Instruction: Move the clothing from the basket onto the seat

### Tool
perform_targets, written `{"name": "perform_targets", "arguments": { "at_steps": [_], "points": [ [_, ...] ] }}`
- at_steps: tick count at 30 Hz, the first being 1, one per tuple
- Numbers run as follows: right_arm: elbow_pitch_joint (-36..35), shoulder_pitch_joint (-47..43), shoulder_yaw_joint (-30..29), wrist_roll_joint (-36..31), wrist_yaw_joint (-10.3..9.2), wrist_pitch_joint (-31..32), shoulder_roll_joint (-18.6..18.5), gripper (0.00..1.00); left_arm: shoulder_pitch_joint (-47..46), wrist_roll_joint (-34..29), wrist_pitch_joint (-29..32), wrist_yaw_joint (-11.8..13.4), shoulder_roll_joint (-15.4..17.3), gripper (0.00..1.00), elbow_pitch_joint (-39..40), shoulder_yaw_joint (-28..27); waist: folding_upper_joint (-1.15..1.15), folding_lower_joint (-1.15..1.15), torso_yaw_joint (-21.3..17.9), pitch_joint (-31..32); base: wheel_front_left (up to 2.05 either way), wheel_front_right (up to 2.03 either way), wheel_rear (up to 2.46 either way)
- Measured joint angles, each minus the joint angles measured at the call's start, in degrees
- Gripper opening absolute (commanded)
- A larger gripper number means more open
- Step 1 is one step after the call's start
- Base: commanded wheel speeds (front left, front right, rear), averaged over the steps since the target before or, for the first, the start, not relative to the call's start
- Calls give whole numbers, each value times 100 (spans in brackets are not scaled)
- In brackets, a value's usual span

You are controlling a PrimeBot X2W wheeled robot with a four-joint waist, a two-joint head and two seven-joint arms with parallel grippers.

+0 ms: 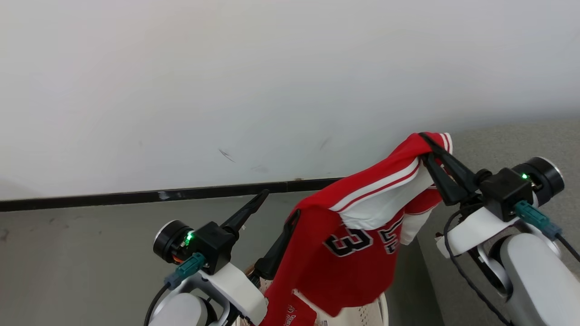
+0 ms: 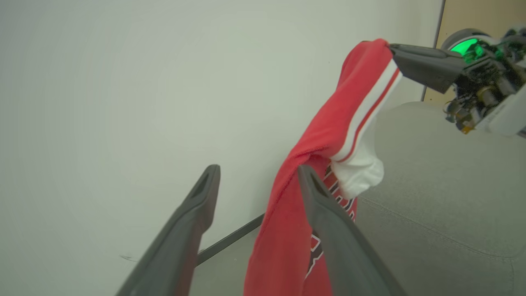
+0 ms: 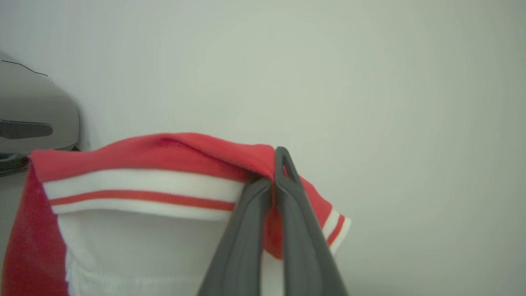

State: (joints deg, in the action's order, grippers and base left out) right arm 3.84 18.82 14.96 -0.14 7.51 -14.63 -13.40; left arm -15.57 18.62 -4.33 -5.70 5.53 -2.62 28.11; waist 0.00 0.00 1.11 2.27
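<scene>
I have the right gripper (image 1: pixel 423 145) pinched fully shut on a striped edge of the clothing (image 1: pixel 326 253), and the red jersey hangs from that one corner, its "23" facing me. The garment hangs in the air just off the side of the seat (image 2: pixel 444 185), not above the cushion. Its lower end trails down towards the basket (image 1: pixel 364 314), which stands close against the seat's side. From the head camera I cannot tell whether the hem has cleared the basket rim.

The left gripper (image 2: pixel 258 170) is spread wide with nothing between its fingers. The cloth drapes past the outer side of the finger nearer the seat and may be brushing it. That arm is not helping carry the jersey.

My judgement is that the carry is mid-way and the step in hand is the swing across. To do it well I would lift a little more so the tail comes free of the basket, then sweep the right arm over the seat until most of the fabric hangs above the cushion. I would move the left gripper away from the seat first, so the cloth cannot snag on it. Then I would lower the jersey until the cushion takes its weight, and only then open.
</scene>
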Motion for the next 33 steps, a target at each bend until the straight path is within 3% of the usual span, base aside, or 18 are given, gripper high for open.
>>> {"name": "perform_targets", "arguments": {
  "at_steps": [19, 33],
  "points": [
    [-936, -810, -1539, -410, 0, 0, -143, 0, 326, 115, -336, -52, -160, 100, -11, 604, 0, 0, -618, 91, 0, 0, 0],
    [-1347, -1302, -1577, -454, 0, 53, -44, 0, 376, 252, -477, -97, -185, 100, -20, 999, 0, 0, -1096, 104, 0, 0, 0]
  ]
}}
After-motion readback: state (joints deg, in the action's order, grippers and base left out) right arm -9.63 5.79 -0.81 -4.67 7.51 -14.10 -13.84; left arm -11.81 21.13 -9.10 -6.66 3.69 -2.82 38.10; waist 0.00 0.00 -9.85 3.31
